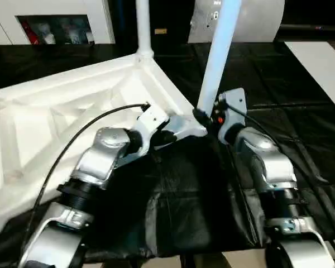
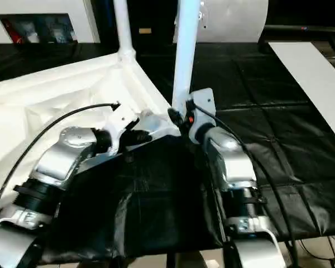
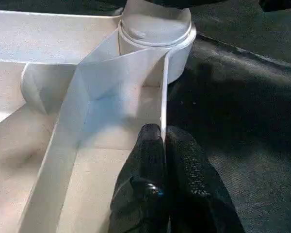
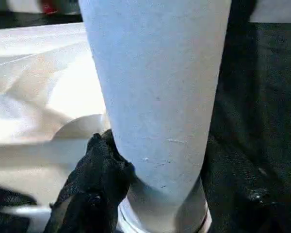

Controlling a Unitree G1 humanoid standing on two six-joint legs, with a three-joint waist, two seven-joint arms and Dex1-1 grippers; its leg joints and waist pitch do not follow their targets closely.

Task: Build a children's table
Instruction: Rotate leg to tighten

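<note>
From the head views, the white table top (image 1: 72, 106) lies upside down on the black worktable (image 2: 279, 128), with two legs standing in its corner sockets. Left wrist view: left gripper (image 3: 162, 145) pinches the rim wall. Right wrist view: right gripper (image 4: 150, 165) clamps the near leg (image 4: 155, 87).

I seem to stand in a lab or demo workshop, not a home. Under my arms, filling the lower half of the frame, a worktable (image 1: 279, 84) is draped in taped black sheeting. At upper left a white cabinet (image 1: 56, 22) shows boxed goods behind its opening. At upper right sits a pale rounded machine housing (image 2: 234, 19), and a white board (image 2: 318, 78) lies at the right edge.
</note>
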